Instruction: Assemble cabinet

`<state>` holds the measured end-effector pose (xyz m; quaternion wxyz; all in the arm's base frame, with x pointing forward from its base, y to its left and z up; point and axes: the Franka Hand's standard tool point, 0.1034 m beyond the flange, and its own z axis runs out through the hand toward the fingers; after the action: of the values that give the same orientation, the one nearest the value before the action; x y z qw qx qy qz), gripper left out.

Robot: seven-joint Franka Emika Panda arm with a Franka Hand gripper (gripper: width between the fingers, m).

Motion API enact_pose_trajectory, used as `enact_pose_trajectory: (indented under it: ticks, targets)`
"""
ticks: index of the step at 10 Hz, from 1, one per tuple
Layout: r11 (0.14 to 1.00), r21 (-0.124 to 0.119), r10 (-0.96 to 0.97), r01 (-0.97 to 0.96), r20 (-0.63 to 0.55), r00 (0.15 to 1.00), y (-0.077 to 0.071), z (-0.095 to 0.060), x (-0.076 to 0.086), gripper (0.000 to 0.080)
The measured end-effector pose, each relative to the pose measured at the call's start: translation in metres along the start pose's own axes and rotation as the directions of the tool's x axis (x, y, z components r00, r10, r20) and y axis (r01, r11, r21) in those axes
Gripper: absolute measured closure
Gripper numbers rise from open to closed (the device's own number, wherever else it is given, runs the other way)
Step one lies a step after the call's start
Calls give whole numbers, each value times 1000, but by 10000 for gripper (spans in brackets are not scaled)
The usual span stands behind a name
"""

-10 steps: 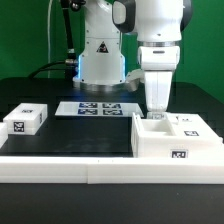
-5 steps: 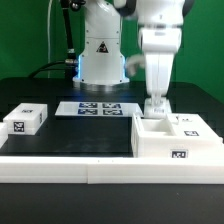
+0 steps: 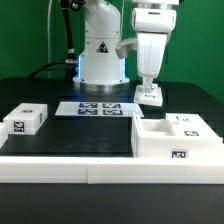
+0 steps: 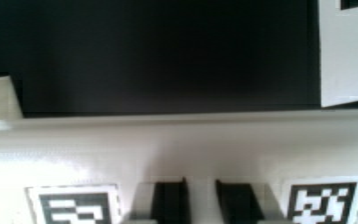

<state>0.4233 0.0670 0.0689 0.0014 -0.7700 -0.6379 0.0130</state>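
The end effector (image 3: 148, 87) has lifted clear of the cabinet box (image 3: 172, 143), clamped on a small tagged panel (image 3: 151, 97). I'd say it's ready to be carried off for fitting.

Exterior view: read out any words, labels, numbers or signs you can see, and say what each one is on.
No words or numbers can be read.
Warning triangle on the robot base: the symbol inside is too small to read.
Square black-and-white tags, patterns only, no text: on the marker board, the small block, the cabinet box and the panel held by the gripper.
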Motion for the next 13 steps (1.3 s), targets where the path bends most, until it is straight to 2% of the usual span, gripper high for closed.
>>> enact_pose_trajectory:
  ticks: [2,5,9,13]
  targets:
    - [1000,-4,7,-7,-7,1000,12,2,0,729]
    - [1000,-9,11,-11,-14,1000,22,4,5,729]
    - [1000,-8,12,-12,-15,1000,23,5,5,729]
    - [1000,7,12,-12,-16,1000,22,13,6,729]
